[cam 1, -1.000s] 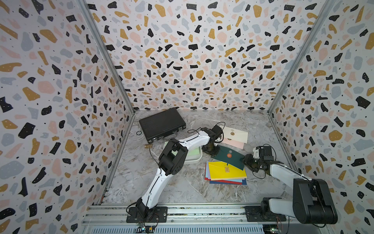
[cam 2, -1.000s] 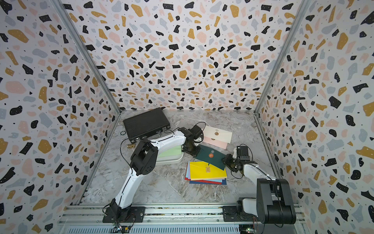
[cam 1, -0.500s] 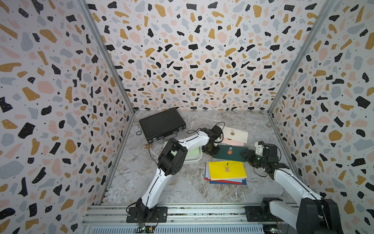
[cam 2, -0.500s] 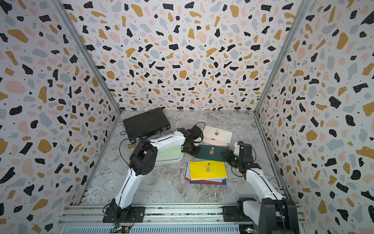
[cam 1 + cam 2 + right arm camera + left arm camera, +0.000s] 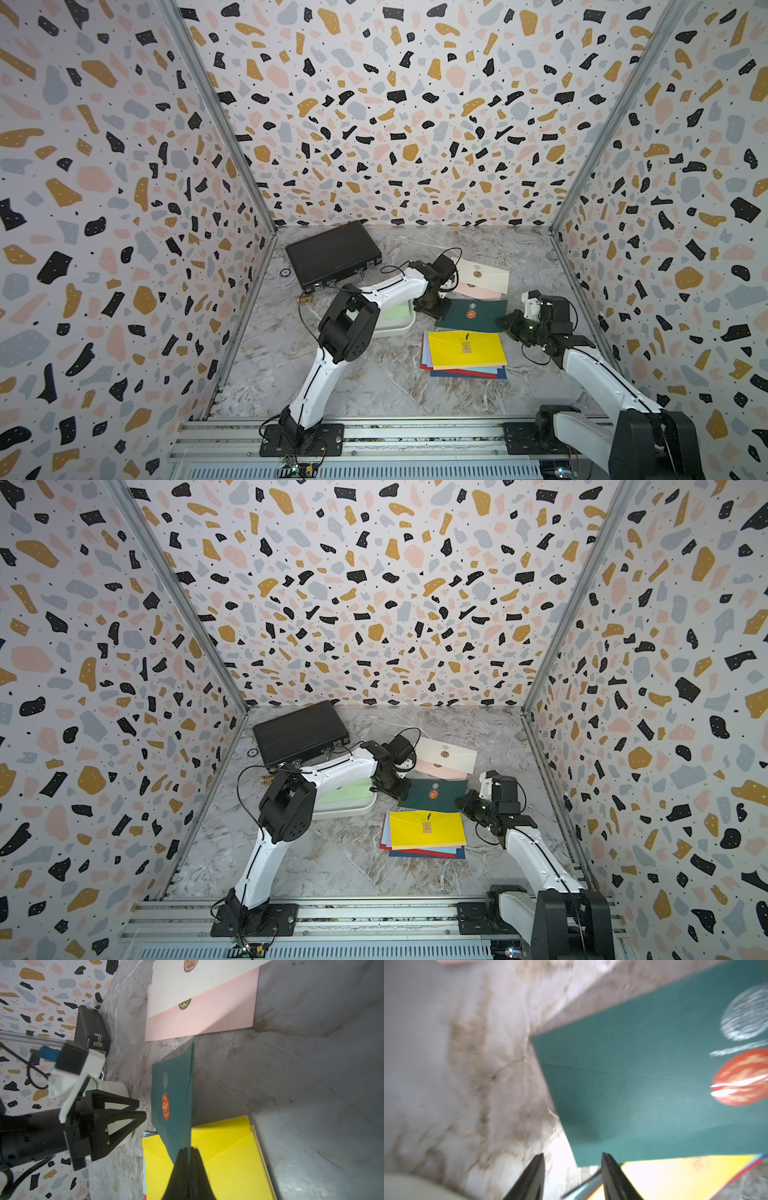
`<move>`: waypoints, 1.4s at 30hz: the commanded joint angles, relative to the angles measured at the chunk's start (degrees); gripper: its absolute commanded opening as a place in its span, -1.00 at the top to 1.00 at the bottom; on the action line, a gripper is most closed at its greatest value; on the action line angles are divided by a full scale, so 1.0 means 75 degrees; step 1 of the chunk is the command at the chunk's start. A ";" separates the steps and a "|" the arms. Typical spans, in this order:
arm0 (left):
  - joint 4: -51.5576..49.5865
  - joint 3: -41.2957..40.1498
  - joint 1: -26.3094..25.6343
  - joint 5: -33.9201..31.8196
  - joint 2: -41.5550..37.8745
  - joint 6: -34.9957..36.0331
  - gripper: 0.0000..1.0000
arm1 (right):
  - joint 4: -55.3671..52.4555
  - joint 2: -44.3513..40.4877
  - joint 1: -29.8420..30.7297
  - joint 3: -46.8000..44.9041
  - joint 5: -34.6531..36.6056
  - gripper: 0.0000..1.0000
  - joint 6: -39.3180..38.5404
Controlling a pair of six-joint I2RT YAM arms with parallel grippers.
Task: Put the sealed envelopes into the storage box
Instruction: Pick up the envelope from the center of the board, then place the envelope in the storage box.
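Sealed envelopes lie in three spots on the marbled tabletop (image 5: pixel 374 386). At the back, a cream rectangular paper envelope (image 5: pixel 484 274) overlaps a pink paper envelope (image 5: pixel 478 293). Nearer the rail, a yellow paper envelope (image 5: pixel 467 349) tops a fanned stack (image 5: pixel 465 372) of light blue, red and navy ones. Between these lies a dark green paper envelope with an orange round seal (image 5: pixel 471 316). One light green paper envelope (image 5: pixel 349 789) already sits in the shallow white plastic storage box (image 5: pixel 401 330), partly hidden under the left arm.

The right gripper (image 5: pixel 188 1150) has its jaws pinched flat on the edge of the dark green envelope, which looks tilted up at that side in the right wrist view. The left gripper (image 5: pixel 573 1154) hangs at the envelope's opposite end, by the box, jaws parted with only tabletop between them — holding nothing.

The step, as I judge it, is getting this green one across to the box. Done well, the sheet is lifted enough to clear the rim, carried level and slid in over the light green one. The left gripper stands right in the path — it should take the free end or move aside first. Dragging risks nudging the yellow stack just beside it.
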 commanded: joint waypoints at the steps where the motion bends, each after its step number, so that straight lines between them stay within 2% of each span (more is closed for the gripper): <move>1: -0.0281 0.0798 -0.0028 -0.0434 -0.1019 0.0498 -0.15 | -0.0815 -0.0526 0.0026 0.0512 0.0095 1.00 -0.0354; 6: -0.0888 0.1513 0.0105 -0.0673 -0.1908 0.1495 -0.34 | -0.1528 -0.1470 0.0063 0.1017 0.0236 1.00 -0.0914; 9: -0.1486 0.1822 0.0311 -0.0264 -0.2279 0.2161 -0.40 | -0.1951 -0.1854 0.0311 0.1497 0.0356 1.00 -0.1838; 12: -0.2379 0.2086 0.0607 0.0444 -0.2501 0.2808 -0.44 | -0.1936 -0.1822 0.0875 0.1755 -0.0221 1.00 -0.2855; 17: -0.1855 0.0291 0.0661 0.0551 -0.4203 0.4229 -0.47 | -0.0835 -0.1987 0.1373 0.1373 -0.1197 1.00 -0.3422; 20: -0.1602 -0.0729 0.0667 0.0711 -0.5149 0.5084 -0.71 | -0.0585 -0.1899 0.2028 0.1347 -0.1806 1.00 -0.4268; 23: -0.1546 -0.1427 0.0667 0.1070 -0.5725 0.5750 -0.79 | -0.0626 -0.1776 0.2574 0.1435 -0.1971 1.00 -0.4837; 30: -0.1264 -0.2339 0.0666 0.1458 -0.6098 0.5939 -0.80 | 0.1052 -0.1892 0.2889 0.0988 -0.3030 1.00 -0.4267; 37: -0.1288 -0.2517 0.0695 0.2397 -0.6052 0.6045 -0.73 | 0.1242 -0.1940 0.3184 0.0979 -0.3567 1.00 -0.4398; 42: -0.1200 -0.2610 0.0948 0.3398 -0.6099 0.5886 -0.56 | 0.1265 -0.1935 0.3292 0.0968 -0.3648 1.00 -0.4384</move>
